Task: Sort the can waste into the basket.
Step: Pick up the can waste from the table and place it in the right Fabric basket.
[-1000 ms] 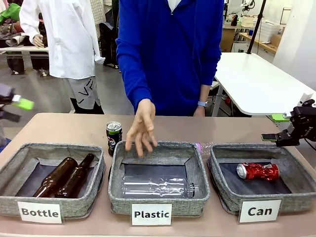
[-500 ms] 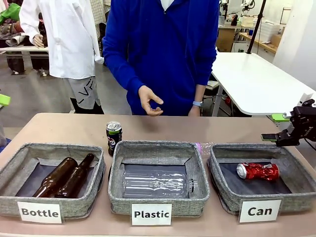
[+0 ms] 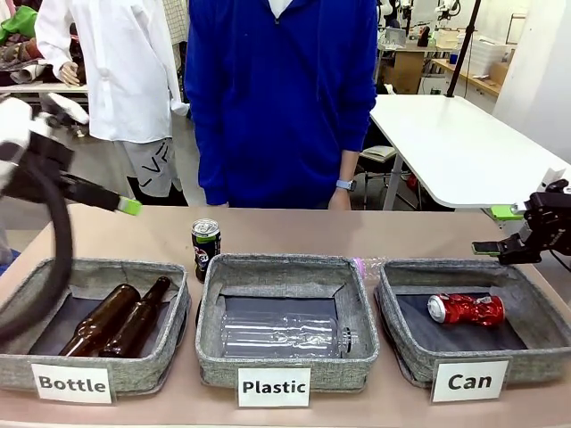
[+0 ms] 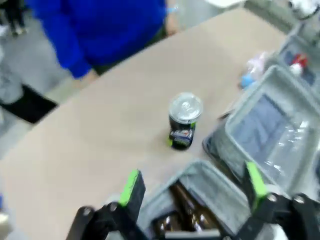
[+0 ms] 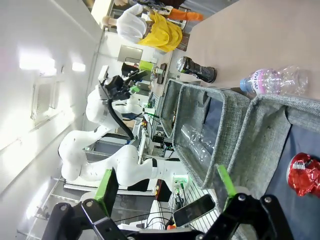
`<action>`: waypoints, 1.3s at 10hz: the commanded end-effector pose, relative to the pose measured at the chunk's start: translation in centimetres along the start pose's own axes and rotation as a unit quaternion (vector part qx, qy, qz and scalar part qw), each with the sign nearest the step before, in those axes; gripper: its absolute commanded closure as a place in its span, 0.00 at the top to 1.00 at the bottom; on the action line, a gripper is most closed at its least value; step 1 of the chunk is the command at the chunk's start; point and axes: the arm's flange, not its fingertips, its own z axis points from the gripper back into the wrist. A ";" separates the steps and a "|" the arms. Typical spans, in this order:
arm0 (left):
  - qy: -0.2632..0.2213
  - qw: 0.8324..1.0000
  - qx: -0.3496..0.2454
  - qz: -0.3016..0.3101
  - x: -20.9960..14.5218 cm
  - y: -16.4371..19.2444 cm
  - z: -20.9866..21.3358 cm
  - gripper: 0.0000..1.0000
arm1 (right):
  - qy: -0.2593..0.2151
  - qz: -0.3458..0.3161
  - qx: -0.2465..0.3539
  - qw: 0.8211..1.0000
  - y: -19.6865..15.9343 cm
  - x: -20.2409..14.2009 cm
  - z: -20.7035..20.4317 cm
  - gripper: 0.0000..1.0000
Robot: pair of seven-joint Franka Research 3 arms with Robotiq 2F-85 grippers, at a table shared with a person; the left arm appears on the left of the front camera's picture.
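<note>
Two cans: the crushed red can (image 3: 466, 308) lies in the Can basket (image 3: 398, 343), long axis left-right, silver top toward our left; the black can (image 3: 206, 249) stands upright on the table (image 3: 134, 234). We see left gripper (image 4: 194, 181) and right gripper (image 5: 166, 184) spread wide, empty.

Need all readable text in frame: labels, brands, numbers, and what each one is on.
"Bottle": left label, on the left basket.
"Plastic": middle label, on the middle basket.
"Can": right label, on the right basket.
Black can: print too small to read.
Crushed red can: print unreadable.
Clear bottle behind the baskets: pink label too blurred.
</note>
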 end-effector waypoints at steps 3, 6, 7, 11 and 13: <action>-0.006 1.000 -0.022 -0.014 -0.3 0.5 -2.2 1.00 | 0.005 0.010 -0.004 1.000 0.1 0.3 0.1 1.00; -0.006 1.000 -0.022 -0.014 -0.3 0.5 -2.2 1.00 | 0.005 0.010 -0.004 1.000 0.1 0.3 0.1 1.00; 0.007 1.000 -0.022 -0.012 0.0 1.4 -3.2 1.00 | 0.005 0.010 -0.004 1.000 0.1 0.3 0.1 1.00; 0.011 0.945 -0.253 -0.207 3.5 6.2 -7.9 1.00 | 0.005 0.010 -0.004 1.000 0.1 0.3 0.1 1.00; 0.001 0.941 -0.236 -0.242 2.3 7.5 -9.6 1.00 | 0.005 0.010 -0.004 1.000 0.1 0.3 0.1 1.00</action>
